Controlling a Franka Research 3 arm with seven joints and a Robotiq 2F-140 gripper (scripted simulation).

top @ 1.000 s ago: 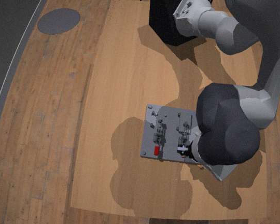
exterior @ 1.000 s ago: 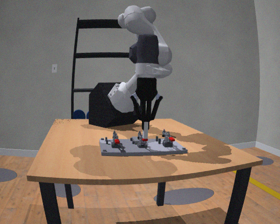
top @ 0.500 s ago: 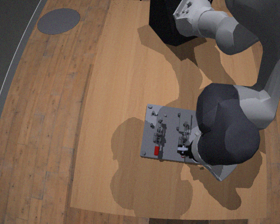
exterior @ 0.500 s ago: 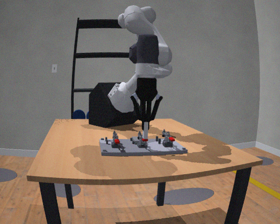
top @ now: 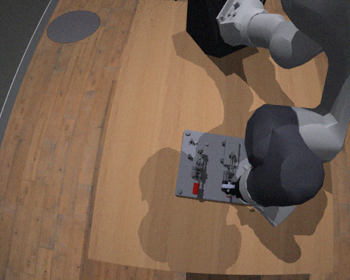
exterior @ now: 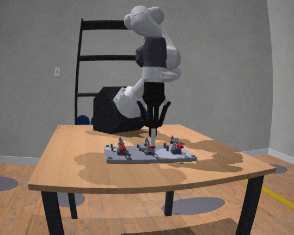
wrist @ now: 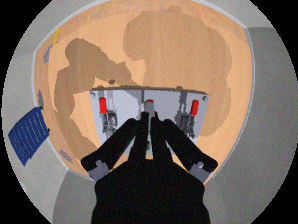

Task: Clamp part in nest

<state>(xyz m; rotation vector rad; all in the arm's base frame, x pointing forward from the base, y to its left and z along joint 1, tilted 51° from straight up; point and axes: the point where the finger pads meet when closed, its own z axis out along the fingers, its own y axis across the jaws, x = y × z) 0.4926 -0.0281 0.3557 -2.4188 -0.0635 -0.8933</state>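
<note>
My gripper [exterior: 152, 145] [wrist: 149, 107] is shut and empty, pointing down, with its pale tips at the middle clamp's red handle [top: 229, 196] [exterior: 152, 147] [wrist: 149, 101]. Contact cannot be made out. The fixture [top: 213, 175] [exterior: 134, 158] [wrist: 167, 102] carries three clamps. A grey block [top: 229, 151] [exterior: 142, 146], seemingly the part, lies behind the middle clamp; its seating against pads and blocks is too small to tell. The middle handle lies low, but whether it is locked, and whether its bar is level, cannot be seen. The fingers hide much of this clamp in the wrist view.
One outer clamp has a red handle [top: 196, 188] [exterior: 123, 148] [wrist: 194, 107] on the top and exterior views' left. The other outer red handle [exterior: 180, 146] [wrist: 102, 105] is hidden under the arm in the top view. Small posts and bolts stand on the fixture.
</note>
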